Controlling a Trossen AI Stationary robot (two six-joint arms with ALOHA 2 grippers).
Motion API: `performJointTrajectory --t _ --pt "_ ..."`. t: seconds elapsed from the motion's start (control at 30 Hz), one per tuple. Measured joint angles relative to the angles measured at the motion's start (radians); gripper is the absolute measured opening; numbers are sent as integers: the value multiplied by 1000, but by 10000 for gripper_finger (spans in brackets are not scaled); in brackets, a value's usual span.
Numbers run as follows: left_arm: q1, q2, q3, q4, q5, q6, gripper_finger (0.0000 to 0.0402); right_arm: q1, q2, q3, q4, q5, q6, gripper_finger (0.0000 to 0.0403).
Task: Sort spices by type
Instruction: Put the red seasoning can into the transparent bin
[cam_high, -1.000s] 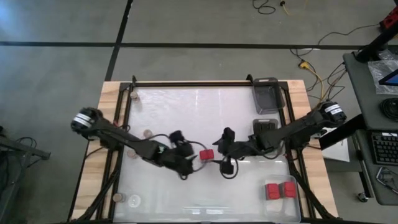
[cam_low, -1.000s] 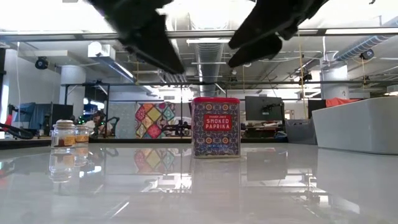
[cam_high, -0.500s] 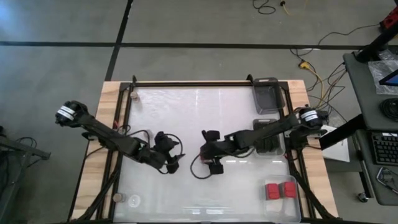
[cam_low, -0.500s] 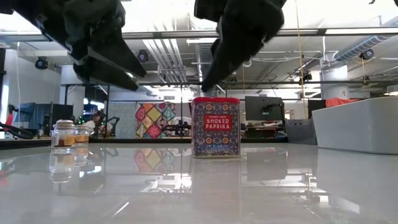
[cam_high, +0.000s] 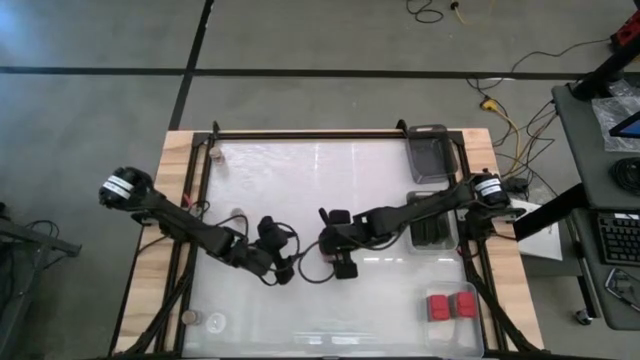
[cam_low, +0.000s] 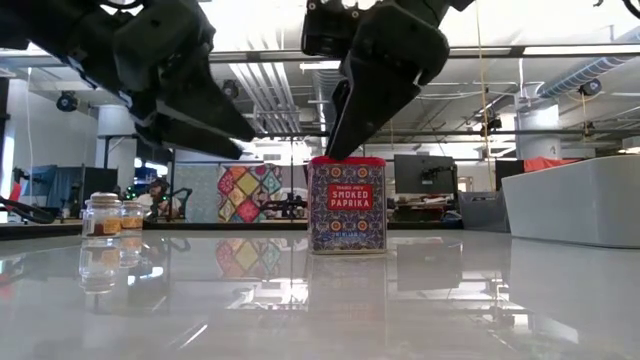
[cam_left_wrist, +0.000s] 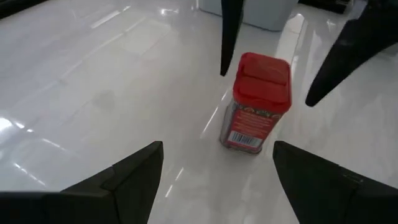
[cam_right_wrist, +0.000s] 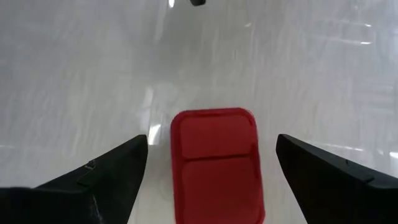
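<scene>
Paprika tin: I am watching the red-lidded smoked paprika tin (cam_low: 347, 204) standing upright near the middle of the table (cam_high: 330, 180), on its own, with nothing touching it.

Right gripper: I am holding the right gripper (cam_right_wrist: 211, 163) directly above that tin, fingers spread wide, one either side of the red lid (the wrist view is showing the lid centred in the gap).

Left gripper: the left gripper (cam_left_wrist: 217, 168) is hanging just beside the tin, also spread open and carrying nothing, looking across at it.

Sorted so far: two red tins (cam_high: 451, 305) are already lying together in the clear tray (cam_high: 480, 330) at the near right corner; dark tins (cam_high: 430, 228) are sitting in a tray by the right edge. Small jars (cam_low: 112, 214) are standing toward the left side.

Step in hand: I am judging this as the descent onto the paprika tin.

Doing it well: I am aiming to come straight down, keeping the lid centred between the fingers, and to close on the body below the lid rather than on the cap itself (the cap may be slippery). I am wanting the left arm kept clear so the two do not collide.
</scene>
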Motion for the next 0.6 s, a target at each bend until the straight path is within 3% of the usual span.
performJointTrajectory --t 0.6 --pt "24 73 134 -26 5 161 288 -12 0 -29 5 0 8 242"
